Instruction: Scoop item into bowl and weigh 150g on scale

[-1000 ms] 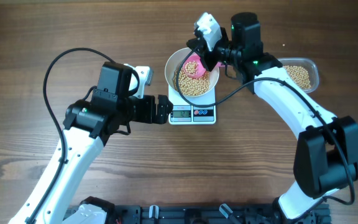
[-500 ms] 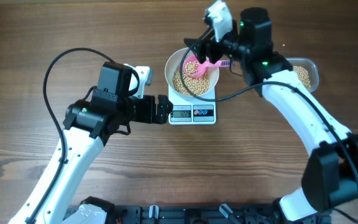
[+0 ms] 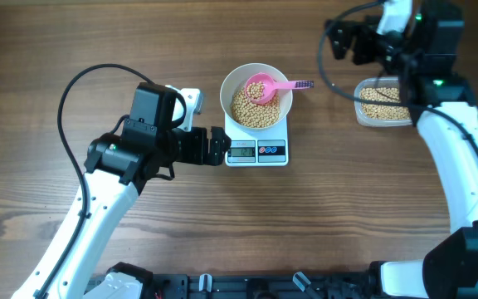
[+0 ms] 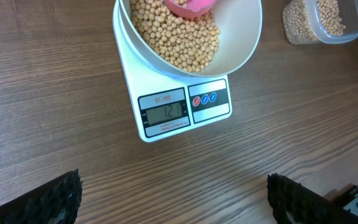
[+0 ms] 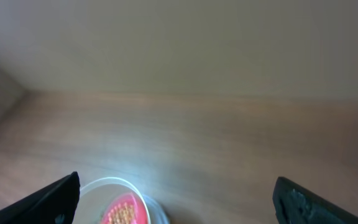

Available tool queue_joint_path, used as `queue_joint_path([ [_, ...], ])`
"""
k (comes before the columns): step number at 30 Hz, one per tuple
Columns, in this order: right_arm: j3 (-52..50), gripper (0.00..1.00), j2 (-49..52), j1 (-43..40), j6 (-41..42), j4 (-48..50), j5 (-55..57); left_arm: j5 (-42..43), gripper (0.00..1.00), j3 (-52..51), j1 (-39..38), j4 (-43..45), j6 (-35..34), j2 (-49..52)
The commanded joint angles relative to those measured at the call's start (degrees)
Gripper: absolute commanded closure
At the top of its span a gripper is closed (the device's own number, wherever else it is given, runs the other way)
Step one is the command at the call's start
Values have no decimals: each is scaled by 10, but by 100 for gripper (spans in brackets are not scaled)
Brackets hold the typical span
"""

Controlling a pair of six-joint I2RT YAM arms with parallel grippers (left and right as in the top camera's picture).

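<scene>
R end effector (image 3: pixel 341 41) wide open, empty, above the wooden worktop (image 3: pixel 347 216), near the clear rounded plastic tub (image 3: pixel 360 101) of beans. L end effector (image 3: pixel 217 145) also wide open, empty, just left of the small white square digital scale (image 3: pixel 256 153); display approx. 121. On scale: round white deep bowl (image 3: pixel 230 86) w/ small tan beans (image 3: pixel 256 115), pink plastic scoop (image 3: pixel 261 87) lying in them, handle over right rim.

White bowl (image 3: pixel 236 81) — tan beans (image 3: pixel 260 115) (pink scoop (image 3: pixel 260 88))
</scene>
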Motion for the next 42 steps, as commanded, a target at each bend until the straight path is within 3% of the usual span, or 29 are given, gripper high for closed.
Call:
queue_joint_path([
  [1,7,0,8,-7,17,-68,-52,7,0,-4,-2,1,9,2],
  [7,6,0,51,6,31,-150,-101,7,0,-4,-2,1,9,2],
  [12,6,0,107,7,127,-172,-113,7,0,-4,-2,1,9,2],
  [16,6,2,153,7,154,-165,-185,7,0,-4,-2,1,9,2],
  [19,6,10,173,7,159,-165,-191,7,0,-4,-2,1,9,2],
  [24,6,37,192,7,184,-144,-191,7,0,-4,-2,1,9,2],
  [27,6,44,194,7,198,-112,-186,7,0,-4,-2,1,9,2],
  [42,6,46,212,33,244,-79,-177,7,0,-4,-2,1,9,2],
])
